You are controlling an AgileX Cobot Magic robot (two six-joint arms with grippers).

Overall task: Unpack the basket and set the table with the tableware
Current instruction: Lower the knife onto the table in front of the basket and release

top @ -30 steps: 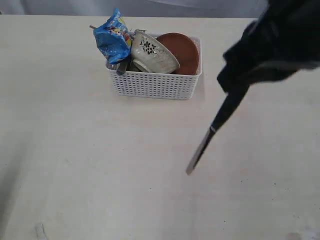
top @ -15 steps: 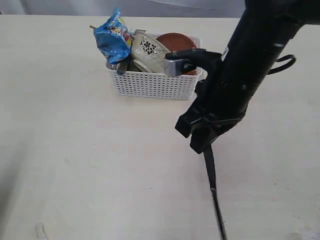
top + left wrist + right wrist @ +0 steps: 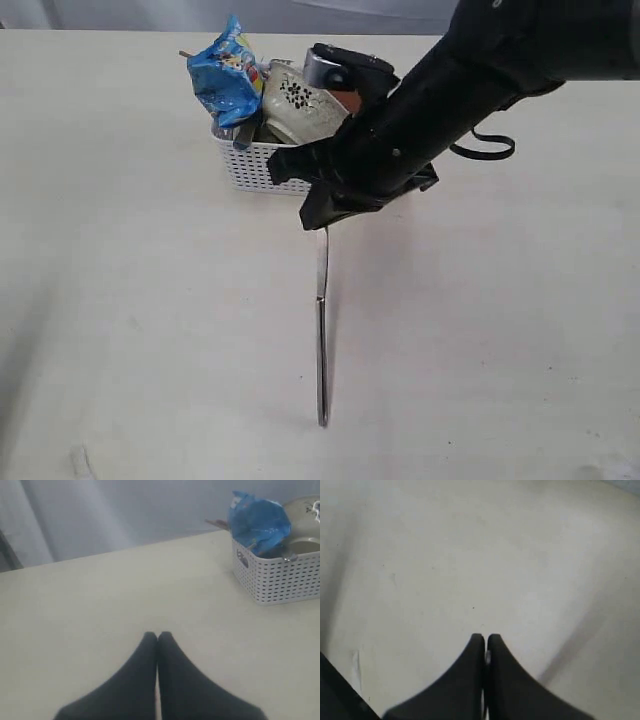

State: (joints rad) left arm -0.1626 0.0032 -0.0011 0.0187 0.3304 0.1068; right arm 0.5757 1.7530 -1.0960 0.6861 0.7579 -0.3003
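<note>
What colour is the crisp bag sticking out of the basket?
The crisp bag is bright blue; the left wrist view shows it best.

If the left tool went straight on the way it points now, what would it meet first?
Nothing, as far as the left wrist view shows: the shut left tool points along bare table toward its far edge. The basket sits off to one side, probably clear.

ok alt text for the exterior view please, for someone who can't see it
A black robot arm's right hand is shut on a steel knife that hangs down over a pale table. Behind it, a white basket holds a blue crisp bag and a speckled bowl.
</note>
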